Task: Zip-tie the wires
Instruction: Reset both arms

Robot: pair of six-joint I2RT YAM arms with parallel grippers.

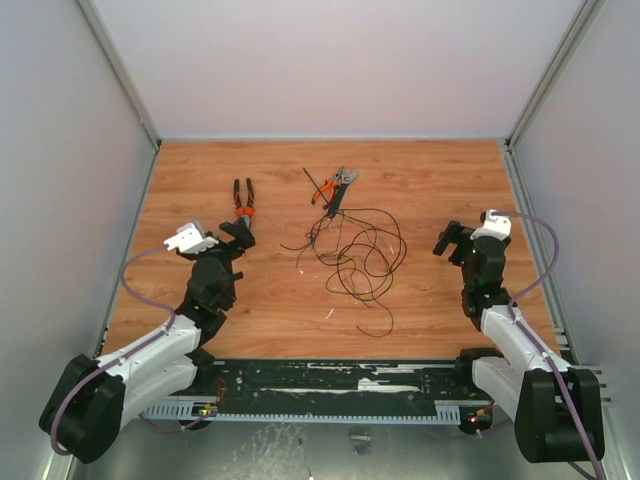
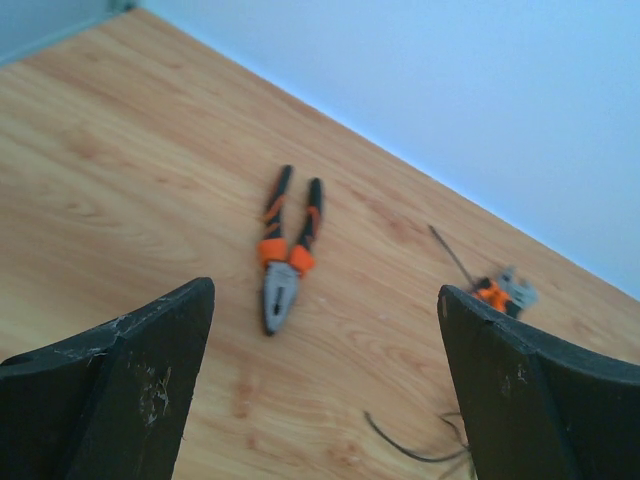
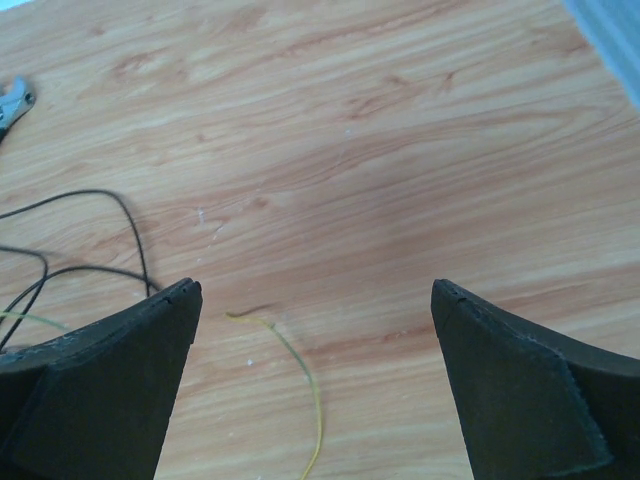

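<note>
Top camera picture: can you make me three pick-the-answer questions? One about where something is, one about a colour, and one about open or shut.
1. Where are the wires?
A) in an end effector
B) loose on the table
C) hanging off the edge

2. What colours are the handles of the pliers?
A) blue
B) green
C) black and orange

3. The left end effector is:
A) open and empty
B) shut on the wires
C) shut on the pliers

Answers:
1 B, they sprawl on the wood.
2 C, the left wrist view shows both colours.
3 A, its fingers stand wide apart with nothing between.
</note>
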